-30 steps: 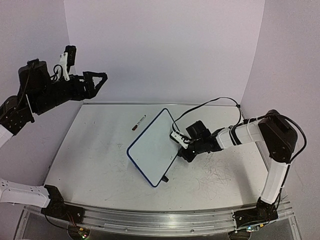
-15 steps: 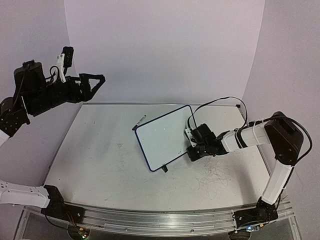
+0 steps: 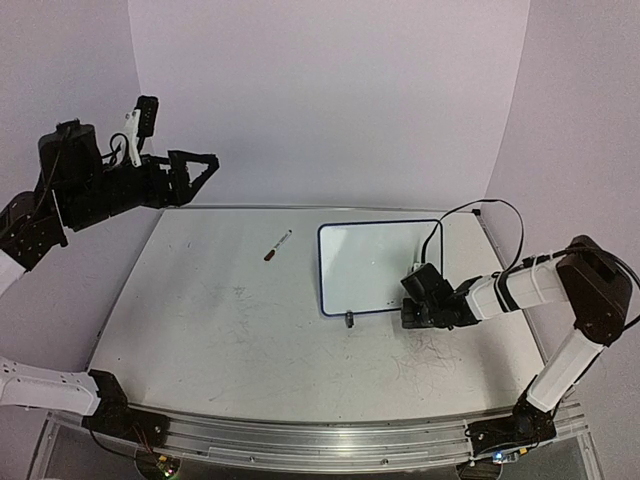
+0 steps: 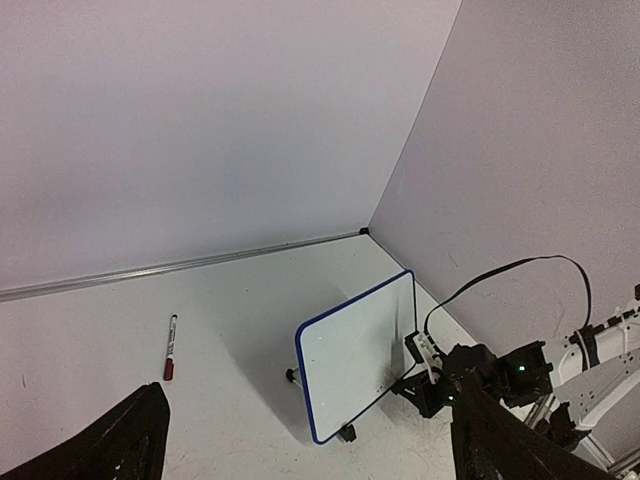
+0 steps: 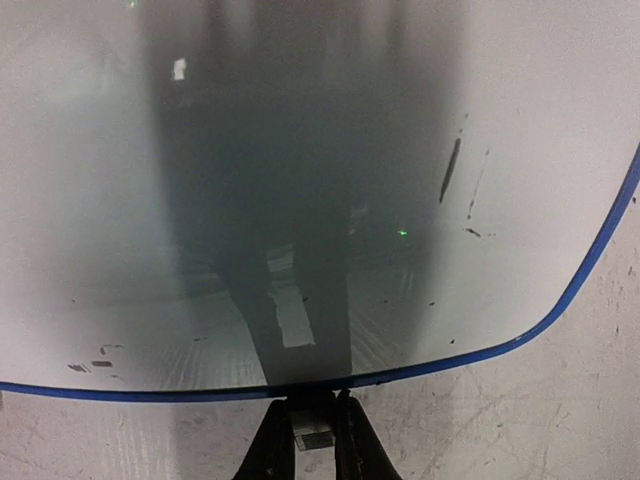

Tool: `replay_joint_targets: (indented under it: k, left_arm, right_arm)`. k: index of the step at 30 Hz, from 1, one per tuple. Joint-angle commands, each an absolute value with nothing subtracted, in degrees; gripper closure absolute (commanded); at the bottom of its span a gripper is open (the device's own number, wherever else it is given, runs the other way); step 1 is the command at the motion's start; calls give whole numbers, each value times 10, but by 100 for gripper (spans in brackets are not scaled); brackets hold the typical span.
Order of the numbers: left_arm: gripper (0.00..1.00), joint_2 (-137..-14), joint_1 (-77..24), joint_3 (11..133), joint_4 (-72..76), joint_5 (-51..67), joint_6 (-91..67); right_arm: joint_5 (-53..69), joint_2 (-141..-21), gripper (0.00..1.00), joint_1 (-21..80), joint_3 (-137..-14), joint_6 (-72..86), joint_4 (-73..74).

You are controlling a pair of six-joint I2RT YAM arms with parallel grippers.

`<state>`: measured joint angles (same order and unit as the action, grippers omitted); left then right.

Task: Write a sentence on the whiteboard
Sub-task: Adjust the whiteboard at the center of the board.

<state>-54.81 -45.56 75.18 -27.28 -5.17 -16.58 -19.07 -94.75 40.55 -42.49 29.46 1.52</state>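
Observation:
The whiteboard, white with a thin blue frame, stands on the table right of centre, and one black clip foot shows at its lower left. My right gripper is low at the board's lower right corner. In the right wrist view its fingers are shut on the other black foot under the blue edge of the whiteboard. No sentence shows on the face, only a few dark specks. My left gripper hangs open high at the far left, holding nothing. From there I see the whiteboard tilted on its stand.
A marker with a red cap lies on the table left of the board, also seen as the marker. Grey scuff scribbles mark the tabletop in front of my right arm. A black cable loops above my right arm.
My right gripper has swung the board from a slanted pose near the centre round to face the front, further right. The left arm has barely shifted.

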Motion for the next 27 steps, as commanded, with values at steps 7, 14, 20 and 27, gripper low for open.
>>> replay_joint_targets:
  k: [7, 14, 20, 27]
  left_arm:
    - [1, -596, -454, 753, -247, -19, -162]
    - [1, -630, -454, 751, -220, -26, -155]
    - [1, -639, -453, 740, -199, -74, -156]
    - [1, -654, -453, 720, -162, -111, -160]
  right_arm:
    - [-240, -913, 100, 418, -419, 405, 37]
    - [-243, -891, 100, 434, -406, 429, 49]
    - [-241, -891, 100, 462, -410, 414, 57]
    - [-255, -917, 100, 494, -406, 442, 79]
